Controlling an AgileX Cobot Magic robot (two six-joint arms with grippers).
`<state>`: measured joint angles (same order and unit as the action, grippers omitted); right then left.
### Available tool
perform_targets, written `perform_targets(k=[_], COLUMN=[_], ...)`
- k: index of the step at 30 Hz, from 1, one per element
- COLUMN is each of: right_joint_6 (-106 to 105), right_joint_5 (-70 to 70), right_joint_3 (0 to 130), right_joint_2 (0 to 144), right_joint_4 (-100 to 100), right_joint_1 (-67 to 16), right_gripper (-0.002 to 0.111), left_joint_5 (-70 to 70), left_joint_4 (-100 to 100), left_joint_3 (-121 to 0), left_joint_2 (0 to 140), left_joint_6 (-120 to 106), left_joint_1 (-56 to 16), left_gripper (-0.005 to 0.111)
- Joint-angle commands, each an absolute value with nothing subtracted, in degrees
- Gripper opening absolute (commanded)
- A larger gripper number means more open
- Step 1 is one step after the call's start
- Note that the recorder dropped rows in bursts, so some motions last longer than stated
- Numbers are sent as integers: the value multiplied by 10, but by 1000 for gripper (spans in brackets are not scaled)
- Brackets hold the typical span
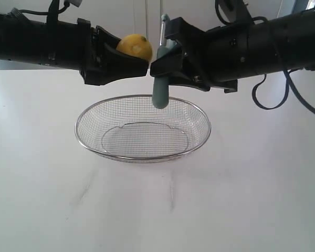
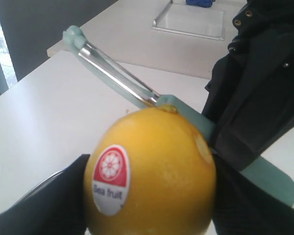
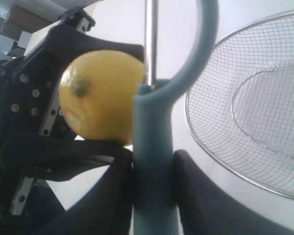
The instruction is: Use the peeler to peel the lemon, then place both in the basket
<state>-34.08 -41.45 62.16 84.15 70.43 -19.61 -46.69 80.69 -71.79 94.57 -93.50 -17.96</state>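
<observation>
The peeling step is judged to be in hand, with little or no skin removed so far: the lemon's surface is seen whole, a red-and-white sticker on it in the left wrist view.

At the upper left of the exterior frame, the left arm is stretched level toward the centre. Its black left gripper (image 1: 130,54) is clamped widely around the small, oval, bright yellow lemon (image 1: 136,46), which is held in the air above the basket.

From the upper right, the right arm is likewise held level. The right gripper (image 1: 163,56) is closed narrowly on the light teal-blue peeler with the metal blade head (image 1: 160,94). The handle is hung downward and the blade is set upright, just beside the lemon; contact appears likely but cannot be confirmed.

Below both, at the centre of the frame, the wide, shallow, silver wire-mesh basket (image 1: 77,130) is seen empty on the white desk (image 1: 42,199).

The next move is judged to call for the blade to be pressed against the skin and drawn along it while the lemon is kept firmly gripped.
</observation>
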Motion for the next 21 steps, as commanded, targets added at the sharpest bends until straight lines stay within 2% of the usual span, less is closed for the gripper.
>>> perform_targets(k=[1,7,12,21], right_joint_6=[-333,-244,-187,-178], right_joint_5=[-401,-372,-418,-512], right_joint_3=[626,629,670,749], right_joint_2=[834,836,854,946], right_joint_4=[671,521,407,365], right_joint_1=[-193,-193,-193,-193], right_gripper=[0,0,0,0], left_joint_5=[-474,-474,-474,-474], left_joint_4=[821,821,821,821], left_joint_3=[-721,-721,-721,-721], left_joint_2=[942,942,942,942], left_joint_6=[-932,-932,-932,-932], left_joint_1=[-181,-181,-181,-181], left_gripper=[0,0,0,0])
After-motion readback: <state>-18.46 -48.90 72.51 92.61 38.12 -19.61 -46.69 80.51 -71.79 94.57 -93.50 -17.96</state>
